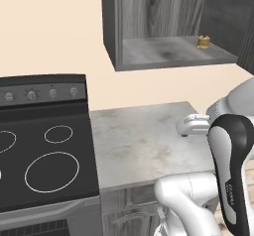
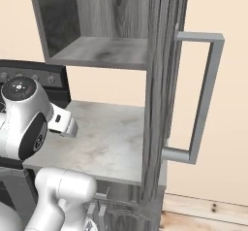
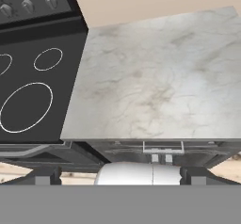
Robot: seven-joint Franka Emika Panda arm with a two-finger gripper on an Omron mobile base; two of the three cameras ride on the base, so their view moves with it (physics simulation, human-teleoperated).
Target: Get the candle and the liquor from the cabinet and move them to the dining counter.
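Observation:
The dark grey wood-grain cabinet (image 1: pixel 168 56) hangs open above the small worktop, its door (image 2: pixel 160 79) swung out edge-on with the bar handle (image 2: pixel 203 99) facing the right base camera. A small golden candle (image 1: pixel 203 41) stands at the right of the cabinet shelf. The liquor is out of view. My gripper (image 1: pixel 185 130) (image 2: pixel 71 127) hovers above and in front of the small marbled worktop (image 1: pixel 139 141), well below the shelf. In the hand view its dark fingertips (image 3: pixel 47 175) stand wide apart, so the gripper (image 3: pixel 120 176) is open and holds nothing.
A black stove (image 1: pixel 44 155) with ring burners and a knob panel adjoins the worktop on the left. The beige wall (image 1: pixel 49 36) rises behind. The open door juts out on the right, over the worktop's right end (image 2: pixel 131 147).

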